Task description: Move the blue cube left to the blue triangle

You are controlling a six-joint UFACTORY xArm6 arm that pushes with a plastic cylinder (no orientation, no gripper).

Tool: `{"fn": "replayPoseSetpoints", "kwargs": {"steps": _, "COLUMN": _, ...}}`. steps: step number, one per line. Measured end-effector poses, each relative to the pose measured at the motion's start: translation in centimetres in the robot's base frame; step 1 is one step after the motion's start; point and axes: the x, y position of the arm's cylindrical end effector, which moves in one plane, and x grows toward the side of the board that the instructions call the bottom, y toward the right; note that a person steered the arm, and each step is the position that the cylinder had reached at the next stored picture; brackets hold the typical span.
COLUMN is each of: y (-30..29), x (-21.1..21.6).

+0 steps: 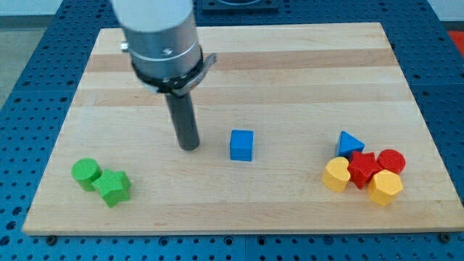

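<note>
Blue cube (241, 145) sits mid-worktop (290, 80), blue triangle (349, 142) well to the view's right. My tip (189, 148), a bare-rod end effector holding nothing, is near the cube's left. Cube judged light, rigid, slidable; best pushed on its left face.

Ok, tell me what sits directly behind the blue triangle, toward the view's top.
Only bare wooden board shows behind the blue triangle. The red star in front covers its lower edge, so that contact cannot be seen. My tip is far off, left of the blue cube.

My tip (189, 147) points straight down, rod upright
</note>
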Motion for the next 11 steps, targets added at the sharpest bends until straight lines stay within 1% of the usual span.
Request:
{"fn": "replayPoseSetpoints", "kwargs": {"steps": 2, "y": 3.1, "x": -1.4}}
{"fn": "replayPoseSetpoints", "kwargs": {"steps": 3, "y": 4.8, "x": 0.5}}
{"fn": "replayPoseSetpoints", "kwargs": {"steps": 4, "y": 7.1, "x": 0.5}}
{"fn": "replayPoseSetpoints", "kwargs": {"steps": 7, "y": 10.0, "x": 0.4}}
{"fn": "replayPoseSetpoints", "kwargs": {"steps": 8, "y": 13.4, "x": 0.0}}
{"fn": "replayPoseSetpoints", "kwargs": {"steps": 11, "y": 16.4, "x": 0.0}}
